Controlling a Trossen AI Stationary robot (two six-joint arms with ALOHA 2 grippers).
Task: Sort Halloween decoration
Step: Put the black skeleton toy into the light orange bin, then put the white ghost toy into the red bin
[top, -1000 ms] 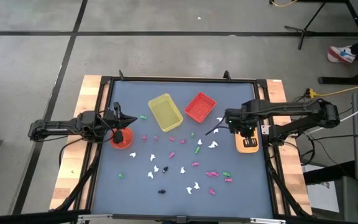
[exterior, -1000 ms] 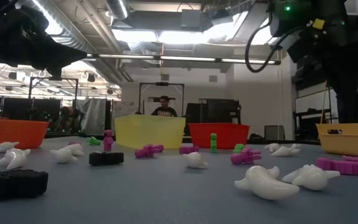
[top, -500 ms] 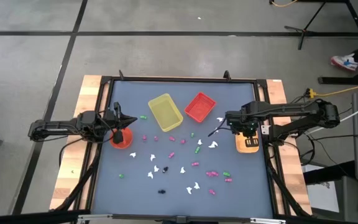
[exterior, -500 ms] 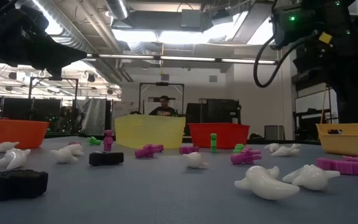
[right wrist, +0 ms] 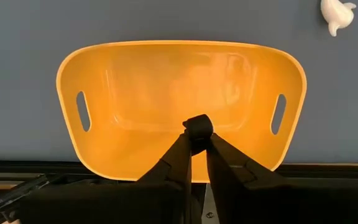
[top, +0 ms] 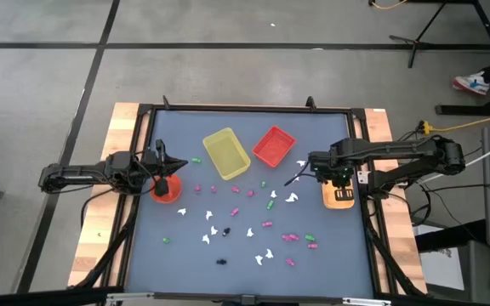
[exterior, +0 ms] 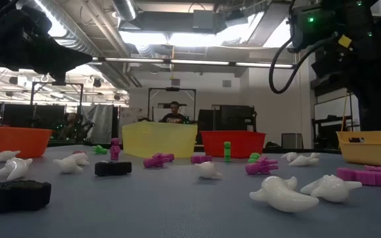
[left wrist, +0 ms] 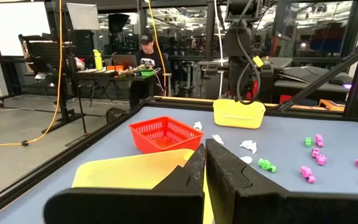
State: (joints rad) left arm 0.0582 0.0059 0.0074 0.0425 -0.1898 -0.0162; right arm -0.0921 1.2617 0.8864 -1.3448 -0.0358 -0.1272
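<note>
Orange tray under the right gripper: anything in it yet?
Looks empty. In the right wrist view the orange tray's floor is bare; the right gripper holds a small black piece above it, not yet dropped.

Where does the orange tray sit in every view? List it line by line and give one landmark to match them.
High view: orange tray at the table's right edge, under the right claw.
Low view: far right.
Left wrist view: beyond the red bin, below the right arm.
Right wrist view: directly ahead of the claw, which pinches a black trinket.
Landmark: red bin; absent from the right wrist view.
</note>
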